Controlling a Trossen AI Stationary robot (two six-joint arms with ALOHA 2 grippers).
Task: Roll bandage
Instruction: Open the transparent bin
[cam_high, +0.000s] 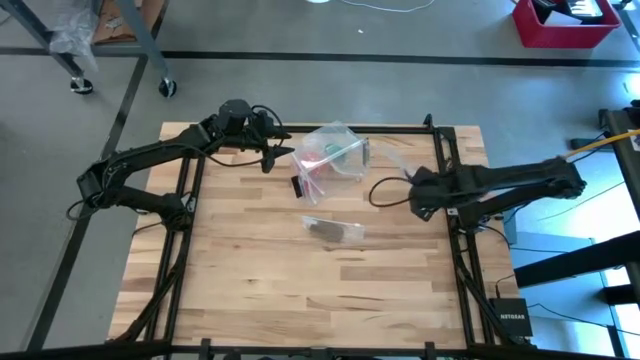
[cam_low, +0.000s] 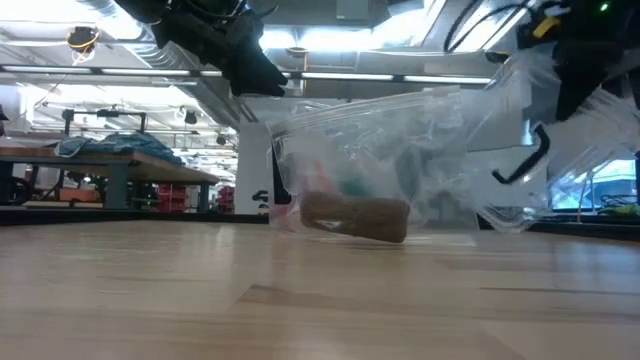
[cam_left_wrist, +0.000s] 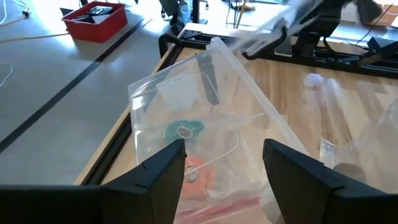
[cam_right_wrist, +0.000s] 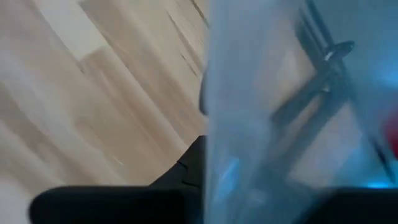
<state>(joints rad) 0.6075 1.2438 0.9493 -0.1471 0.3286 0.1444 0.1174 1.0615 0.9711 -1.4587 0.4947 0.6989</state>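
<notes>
The bandage (cam_high: 333, 230) is a small brown roll (cam_low: 355, 215) lying on its side on the wooden table, near the middle; no gripper touches it. Behind it stands a clear plastic box (cam_high: 330, 150) with a black handle (cam_left_wrist: 210, 78). My left gripper (cam_high: 272, 152) hovers open at the box's left side (cam_left_wrist: 224, 168), short of its wall. My right gripper (cam_high: 415, 190) is to the right of the box, shut on a clear plastic bag (cam_high: 395, 163), which covers the right half of the right wrist view (cam_right_wrist: 280, 124). My right gripper holds the clear plastic bag (cam_low: 515, 140), coming at it slanting down from the table's right. The bag itself hides the place of contact, so the part held cannot be told. The bag hangs slack below the gripper, down to about table height (cam_low: 500, 218).
The box holds teal, orange and red items (cam_left_wrist: 186, 152). Black frame rails (cam_high: 450, 200) run along the table's left, right and far sides. Bare wood (cam_high: 300, 290) lies in front of the roll. A red bin (cam_high: 565, 22) stands on the floor beyond the table.
</notes>
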